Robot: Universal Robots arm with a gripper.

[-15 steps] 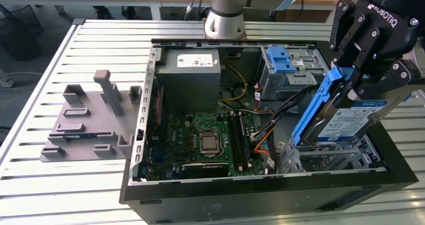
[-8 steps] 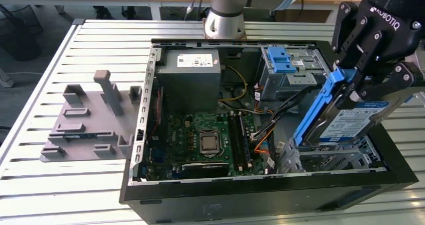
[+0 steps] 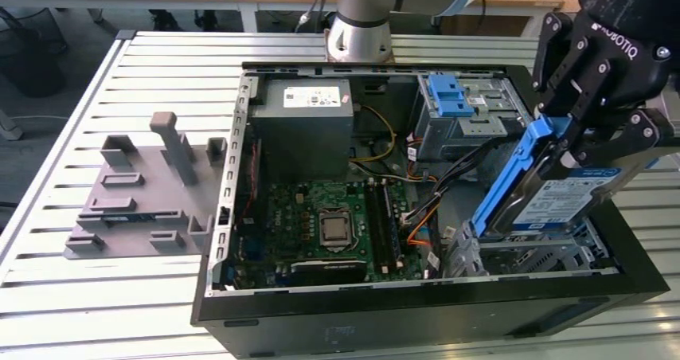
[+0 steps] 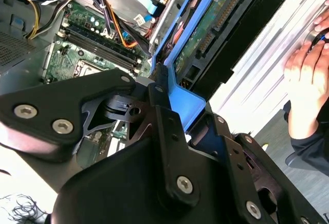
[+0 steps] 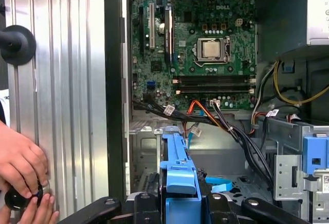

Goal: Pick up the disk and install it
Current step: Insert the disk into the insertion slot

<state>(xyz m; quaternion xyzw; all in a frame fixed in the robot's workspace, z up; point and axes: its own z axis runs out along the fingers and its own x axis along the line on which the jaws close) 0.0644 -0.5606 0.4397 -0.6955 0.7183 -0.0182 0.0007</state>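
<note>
**As the gripper clamps the disk, it hangs over the open case**

While the gripper (image 3: 579, 149) has its jaws closed on the upper end of the disk (image 3: 555, 199), the drive hangs on edge, steeply tilted, over the corner of the open computer case (image 3: 425, 300) at the exterior view's right. Its blue-and-white label faces outward and its blue plastic frame runs along the edge toward the motherboard (image 3: 330, 225). The lower end sits at the metal drive bay (image 3: 531, 252); I cannot tell whether they touch. Deeper in the case lie the grey power supply (image 3: 308, 129) and a drive cage with a blue latch (image 3: 447, 97). A grey plastic fixture (image 3: 143, 193) stands on the slatted metal table (image 3: 95, 296), close beside the case at the exterior view's left. In the first wrist view, a person's hands (image 5: 20, 170) rest on the table beside the case, around a small dark round thing.
</note>
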